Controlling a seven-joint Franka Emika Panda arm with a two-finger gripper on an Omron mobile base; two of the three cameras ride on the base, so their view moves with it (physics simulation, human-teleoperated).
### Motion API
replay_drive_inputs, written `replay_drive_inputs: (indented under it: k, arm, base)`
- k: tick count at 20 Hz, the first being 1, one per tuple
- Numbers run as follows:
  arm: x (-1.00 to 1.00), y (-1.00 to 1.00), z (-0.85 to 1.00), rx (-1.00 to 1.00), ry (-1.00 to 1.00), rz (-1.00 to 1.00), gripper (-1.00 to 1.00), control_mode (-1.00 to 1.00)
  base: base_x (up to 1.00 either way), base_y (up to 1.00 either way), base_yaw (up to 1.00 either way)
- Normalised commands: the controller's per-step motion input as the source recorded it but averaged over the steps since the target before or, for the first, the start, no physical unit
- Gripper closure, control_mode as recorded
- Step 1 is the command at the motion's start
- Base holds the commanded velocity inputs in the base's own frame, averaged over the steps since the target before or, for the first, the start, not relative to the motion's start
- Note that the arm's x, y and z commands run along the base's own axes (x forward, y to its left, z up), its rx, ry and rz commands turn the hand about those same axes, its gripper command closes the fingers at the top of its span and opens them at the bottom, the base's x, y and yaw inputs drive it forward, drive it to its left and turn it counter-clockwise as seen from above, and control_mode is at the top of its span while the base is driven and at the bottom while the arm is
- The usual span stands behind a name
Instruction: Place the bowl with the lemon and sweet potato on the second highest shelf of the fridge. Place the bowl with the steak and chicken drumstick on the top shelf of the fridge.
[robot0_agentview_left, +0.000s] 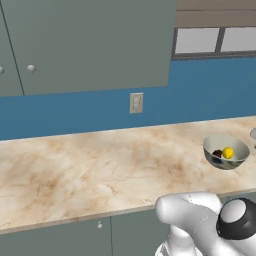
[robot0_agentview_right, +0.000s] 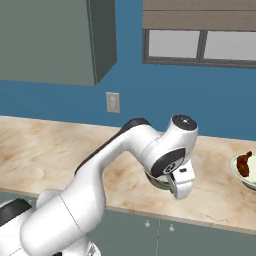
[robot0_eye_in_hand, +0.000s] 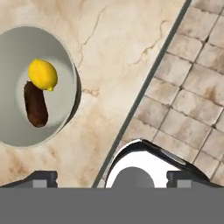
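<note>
A pale grey bowl (robot0_eye_in_hand: 17, 57) stands on the marble counter (robot0_eye_in_hand: 118, 52), holding the bright yellow lemon (robot0_eye_in_hand: 43, 75) and the dark brown sweet potato (robot0_eye_in_hand: 36, 103). The same bowl (robot0_agentview_left: 234, 144) sits at the counter's right end, lemon (robot0_agentview_left: 228, 153) inside. My gripper (robot0_eye_in_hand: 111, 179) hangs open over the counter's front edge, beside this bowl and apart from it, with nothing between the fingers. A second bowl (robot0_agentview_right: 236, 169) at the far right holds the reddish brown chicken drumstick (robot0_agentview_right: 244, 164); the steak is hidden. The fridge and its shelves are out of view.
Tiled floor (robot0_eye_in_hand: 192, 96) lies past the counter's front edge. Grey-green upper cabinets (robot0_agentview_left: 90, 45) hang over the counter's left half. A wall outlet (robot0_agentview_left: 136, 102) sits on the blue wall, a window (robot0_agentview_right: 200, 45) to its right.
</note>
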Motion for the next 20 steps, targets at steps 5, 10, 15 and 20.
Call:
replay_drive_inputs:
  k: [5, 10, 15, 20]
  arm:
    - [0.36, -0.21, -0.32, 0.19, -0.01, -0.01, -1.0, -1.0]
    - [0.48, 0.04, -0.23, 0.0, 0.0, 0.0, -1.0, -1.0]
    - [0.52, 0.01, -0.58, 0.0, 0.0, 0.0, -1.0, -1.0]
    - [0.27, 0.0, -0.64, 0.0, 0.0, -0.02, -1.0, -1.0]
  base:
    - [0.0, 0.0, 0.0]
    - [0.0, 0.0, 0.0]
    - [0.0, 0.0, 0.0]
    - [0.0, 0.0, 0.0]
